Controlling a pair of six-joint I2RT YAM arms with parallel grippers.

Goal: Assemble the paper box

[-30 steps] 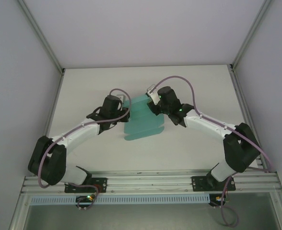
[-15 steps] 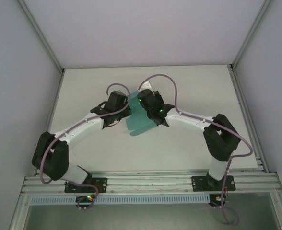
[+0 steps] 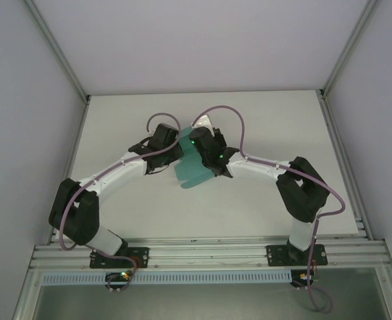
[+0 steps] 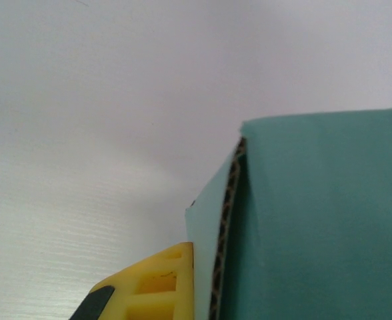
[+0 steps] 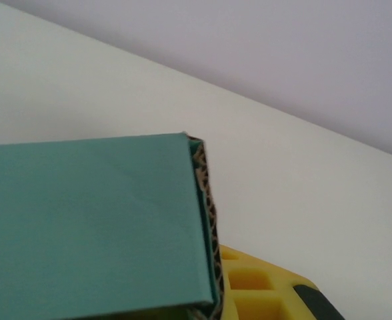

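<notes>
The paper box (image 3: 195, 167) is teal-green corrugated card, folded over on itself and held up off the white table (image 3: 263, 120) at mid-table. My left gripper (image 3: 177, 151) is shut on its left edge. In the left wrist view a yellow finger (image 4: 157, 288) presses flat against the card (image 4: 323, 220), and the other finger is hidden behind it. My right gripper (image 3: 199, 148) is shut on the card's right side, close to the left gripper. In the right wrist view a folded panel (image 5: 89, 227) lies against a yellow finger (image 5: 259, 293), with the fluted edge showing.
Grey enclosure walls (image 3: 29, 100) rise around the table on three sides. An aluminium rail (image 3: 203, 253) carrying both arm bases runs along the near edge. Purple cables (image 3: 219, 113) loop above both wrists.
The right arm has swung left toward the left gripper and shut on the card. The card, spread wider a second ago, is now folded into a narrower shape between the two grippers.
</notes>
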